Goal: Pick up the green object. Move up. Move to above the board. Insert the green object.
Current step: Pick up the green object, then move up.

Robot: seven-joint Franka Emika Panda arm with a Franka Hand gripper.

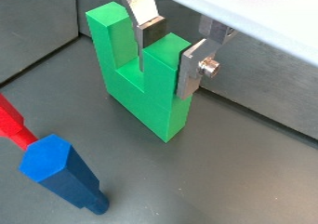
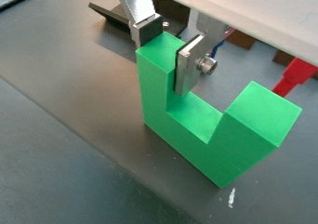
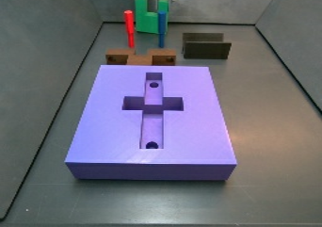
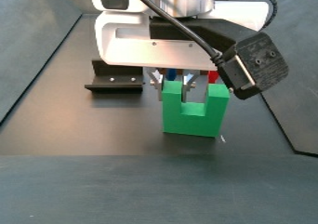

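Green object (image 2: 205, 125) stood on the floor at the far end, well apart from the board (image 3: 153, 118). My gripper (image 2: 168, 49) straddled one prong, fingers clamped. I judged picking up was in hand; next, lift.

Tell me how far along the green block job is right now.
Done: the gripper has reached the green object, its fingers straddling one prong in both wrist views. In hand: the grasp; the pads are clamped, and the block sits on the floor. Left: lifting, moving above the board, and inserting; its cross-shaped recess is empty.
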